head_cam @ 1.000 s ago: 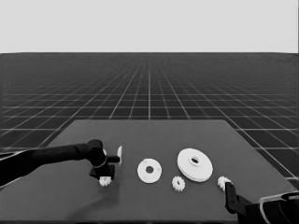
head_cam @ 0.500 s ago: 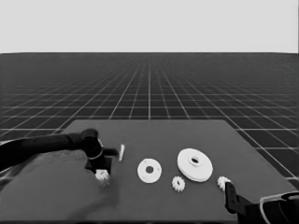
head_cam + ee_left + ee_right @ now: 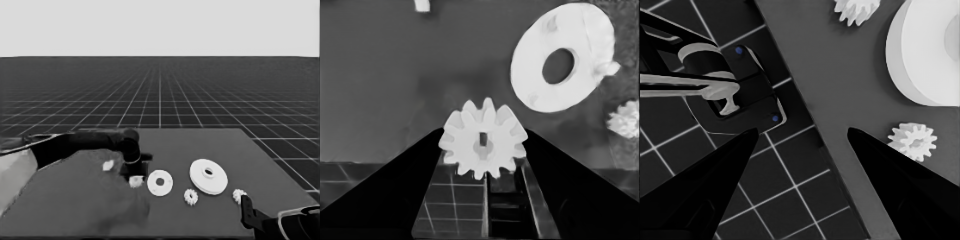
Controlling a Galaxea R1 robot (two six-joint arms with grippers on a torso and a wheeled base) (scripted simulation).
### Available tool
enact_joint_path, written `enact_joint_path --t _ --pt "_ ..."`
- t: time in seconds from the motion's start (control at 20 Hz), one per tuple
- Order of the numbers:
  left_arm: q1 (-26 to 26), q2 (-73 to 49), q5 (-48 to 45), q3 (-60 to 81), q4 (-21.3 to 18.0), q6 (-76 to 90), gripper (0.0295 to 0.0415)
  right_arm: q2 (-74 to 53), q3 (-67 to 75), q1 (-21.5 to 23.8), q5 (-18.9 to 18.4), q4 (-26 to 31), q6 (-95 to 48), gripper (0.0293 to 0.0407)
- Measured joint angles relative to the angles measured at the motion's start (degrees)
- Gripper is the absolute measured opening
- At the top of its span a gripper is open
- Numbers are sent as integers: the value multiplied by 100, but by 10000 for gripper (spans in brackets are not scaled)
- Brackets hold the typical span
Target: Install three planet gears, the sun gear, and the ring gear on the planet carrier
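My left gripper (image 3: 135, 174) (image 3: 483, 133) is shut on a small toothed gear (image 3: 135, 181) (image 3: 483, 145), held just left of the smaller round part (image 3: 160, 182) (image 3: 560, 62), close to it but apart. Right of that lies the larger round part (image 3: 208, 176) (image 3: 932, 55). One loose gear (image 3: 190, 196) (image 3: 625, 118) sits in front, between the two round parts. Another gear (image 3: 239, 195) (image 3: 913, 141) lies near the right front edge. My right gripper (image 3: 245, 209) (image 3: 802, 131) is parked at the lower right corner, open, with nothing between its fingers.
A small white part (image 3: 107, 165) (image 3: 421, 4) lies on the table left of my left gripper; its kind is unclear. The left arm's pale section (image 3: 15, 175) fills the lower left. Dark machinery with blue lights (image 3: 740, 85) shows past the table's edge.
The left arm has swung right across the table, carrying the gear from the left end to just beside the smaller round part. The right arm has stayed put.
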Motion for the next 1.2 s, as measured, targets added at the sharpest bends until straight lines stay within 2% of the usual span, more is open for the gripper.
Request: enact_joint_path --t 0.15,0.4,0.45,0.55,0.9,1.0,1.05,1.2 --pt "-5 1093 17 -837 -23 -105 312 0 0 0 0 0 0 385" --pt "-4 1323 10 -1108 -27 -68 312 0 0 0 0 0 0 385" --pt "384 1359 -25 -1278 387 62 313 0 0 0 0 0 0 385" --pt "796 1408 -104 -1526 760 236 313 0 0 0 0 0 0 385" --pt "973 1443 -167 -1683 940 341 312 0 0 0 0 0 0 385" --pt "975 1444 -169 -1685 943 342 372 0 0 0 0 0 0 385" --pt "975 1444 -169 -1686 944 343 381 0 0 0 0 0 0 385" --pt "976 1444 -169 -1686 945 343 385 0 0 0 0 0 0 385"
